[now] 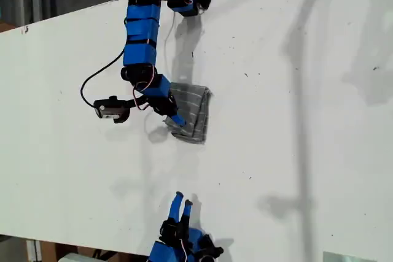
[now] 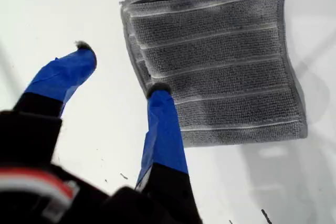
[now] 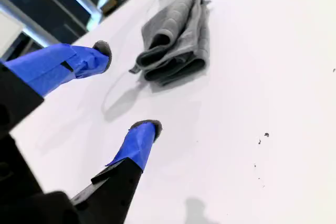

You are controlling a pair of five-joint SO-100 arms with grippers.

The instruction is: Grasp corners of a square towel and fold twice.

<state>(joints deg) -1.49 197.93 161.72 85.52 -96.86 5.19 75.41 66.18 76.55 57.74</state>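
One folded striped towel (image 1: 191, 111) lies on the white table (image 1: 295, 121), near the exterior view's centre. My first gripper (image 2: 118, 72) stands with jaws apart at its edge. My second gripper (image 3: 128, 87), one of two, is also spread, well apart from it.

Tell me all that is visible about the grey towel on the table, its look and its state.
The towel is dark grey, soft looped fabric with thin white stripes. It lies folded into a small layered stack on the white table; the second wrist view shows the stacked folds at one edge. My first pincer is open beside it, one fingertip at its folded edge. My second pincer is open, well apart from it.
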